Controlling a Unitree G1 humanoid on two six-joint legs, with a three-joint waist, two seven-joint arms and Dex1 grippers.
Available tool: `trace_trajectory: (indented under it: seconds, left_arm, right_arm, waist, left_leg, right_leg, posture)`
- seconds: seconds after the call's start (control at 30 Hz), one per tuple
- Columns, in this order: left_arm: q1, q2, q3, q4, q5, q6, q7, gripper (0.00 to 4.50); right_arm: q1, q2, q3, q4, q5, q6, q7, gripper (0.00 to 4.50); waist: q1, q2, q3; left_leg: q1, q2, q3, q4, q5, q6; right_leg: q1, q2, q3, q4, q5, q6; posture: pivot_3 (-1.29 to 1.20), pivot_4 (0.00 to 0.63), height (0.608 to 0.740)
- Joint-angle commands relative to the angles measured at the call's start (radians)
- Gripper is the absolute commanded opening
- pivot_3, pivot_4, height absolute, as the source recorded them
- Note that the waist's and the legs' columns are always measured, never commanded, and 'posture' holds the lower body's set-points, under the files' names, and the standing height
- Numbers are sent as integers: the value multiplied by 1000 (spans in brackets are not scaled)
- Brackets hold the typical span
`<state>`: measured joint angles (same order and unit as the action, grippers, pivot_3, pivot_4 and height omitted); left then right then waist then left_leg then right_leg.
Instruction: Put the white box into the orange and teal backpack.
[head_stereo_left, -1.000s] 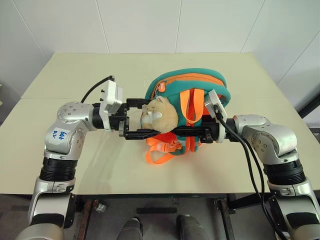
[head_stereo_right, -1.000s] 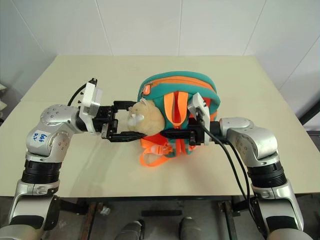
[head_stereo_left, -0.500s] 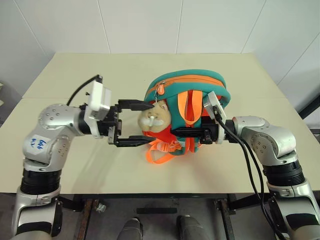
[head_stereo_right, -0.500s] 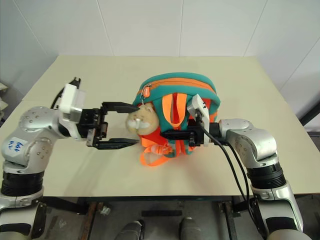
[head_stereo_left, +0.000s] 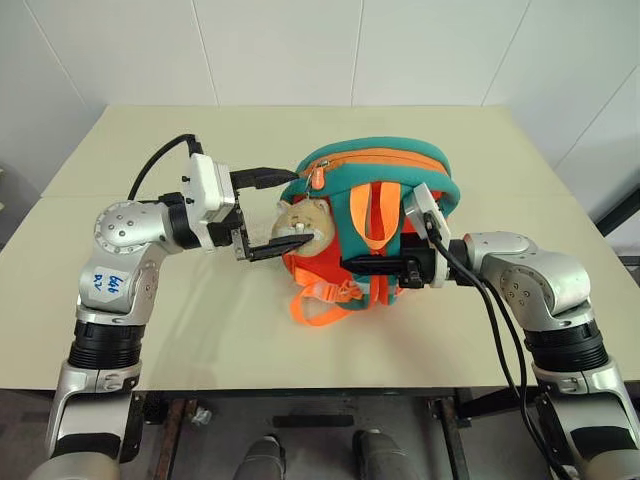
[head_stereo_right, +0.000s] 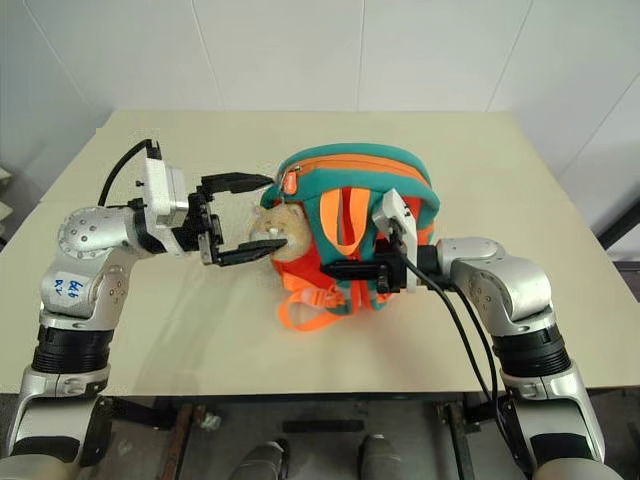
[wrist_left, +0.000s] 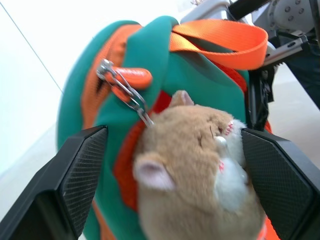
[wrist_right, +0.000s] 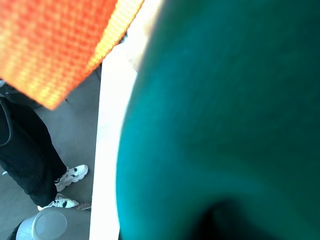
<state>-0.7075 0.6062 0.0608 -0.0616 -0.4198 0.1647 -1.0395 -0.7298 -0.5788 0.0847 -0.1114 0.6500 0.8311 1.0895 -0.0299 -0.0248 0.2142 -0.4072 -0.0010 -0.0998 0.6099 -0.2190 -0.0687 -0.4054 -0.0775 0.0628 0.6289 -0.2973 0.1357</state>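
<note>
Here, nearest the viewer, loose orange webbing loops (head_stereo_left: 322, 303) spill from the base of the orange and teal backpack (head_stereo_left: 400, 180) onto the cream tabletop (head_stereo_left: 200, 330). The backpack stands upright near the middle of the tabletop, strap side toward the viewer, its zipper closed along the top; the white box is not visible outside it. The right gripper (head_stereo_left: 352, 265) reaches in level from the right, its fingers closed together, low against the strap side of the backpack among the orange and teal straps; whether they pinch fabric cannot be told. The left gripper (head_stereo_left: 280, 212) reaches in from the left with its fingers spread wide, one above and one below the tan plush hamster (head_stereo_left: 303, 221) that hangs from the backpack; in the left wrist view the two fingers (wrist_left: 75, 170) flank the hamster without closing on it. Just above the hamster, a metal clip joins an orange zipper pull (wrist_left: 132, 77). Beyond the tabletop rises a white panelled wall (head_stereo_left: 300, 50). The right wrist view shows a person's legs in dark trousers and white trainers (wrist_right: 65, 175) on the floor.
</note>
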Motion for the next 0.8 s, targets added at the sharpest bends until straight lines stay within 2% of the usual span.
trace_trajectory:
  seconds: [0.03,0.17,0.5,0.6,0.8]
  left_arm:
    - [-2,37,16,-9,10,-20,-14,4474]
    - [41,81,-33,-11,55,-35,-59,4474]
    - [30,76,-73,26,107,-43,-42,4474]
    - [9,55,-80,55,135,-64,-15,3894]
    - [-14,25,-47,56,106,-36,11,2106]
  right_arm:
    - [3,-2,-11,-29,15,4,-1,0]
    - [0,2,-10,-26,16,2,0,0]
    - [-3,3,-5,-25,14,0,5,0]
    - [-5,6,-3,-24,14,-1,5,0]
    - [-4,9,-3,-24,12,-4,5,0]
  waist:
    - [0,0,0]
    - [0,0,0]
    - [-1,0,0]
    - [0,0,0]
    - [0,0,0]
  left_leg:
    - [0,0,0,0,0,0]
    - [0,0,0,0,0,0]
    - [0,0,0,0,0,0]
    - [0,0,0,0,0,0]
    - [0,0,0,0,0,0]
  right_leg:
    - [0,0,0,0,0,0]
    - [0,0,0,0,0,0]
    - [0,0,0,0,0,0]
    - [0,0,0,0,0,0]
    - [0,0,0,0,0,0]
  posture:
    - [0,150,740]
    - [0,150,740]
    - [0,150,740]
    - [0,150,740]
    - [0,150,740]
